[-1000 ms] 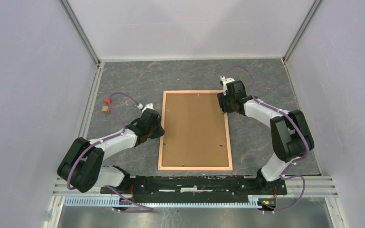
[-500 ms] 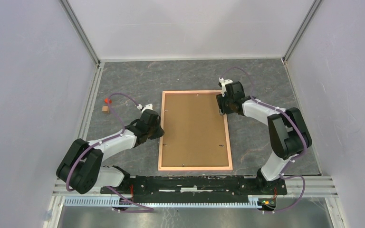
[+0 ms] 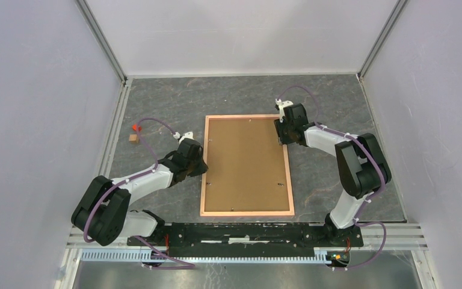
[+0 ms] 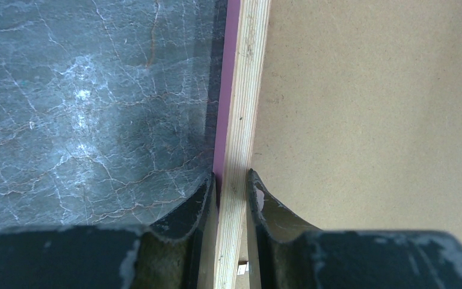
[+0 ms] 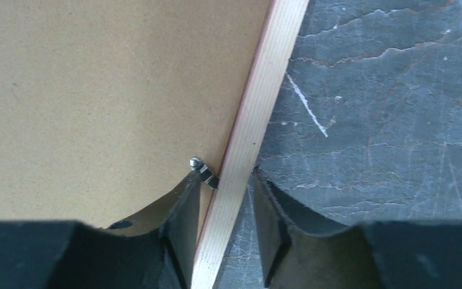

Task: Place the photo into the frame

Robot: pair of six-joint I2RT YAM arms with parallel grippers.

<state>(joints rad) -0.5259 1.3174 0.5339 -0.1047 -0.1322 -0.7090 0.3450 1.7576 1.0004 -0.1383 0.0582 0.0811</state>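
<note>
On the tabletop, left gripper clamps the frame rail; only the wrist view shows right gripper open, straddling the opposite rail.

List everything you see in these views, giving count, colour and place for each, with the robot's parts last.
frame: one, salmon-orange, flat at table centre
backing board: one, brown, inside the frame
clip: one close up, metal, board's right edge
block: one, tan, table's left side
red piece: one, red, just beyond the block
table: one, dark marbled
left gripper: one, black, shut on frame's left rail
right gripper: one, black, open astride right rail
</note>
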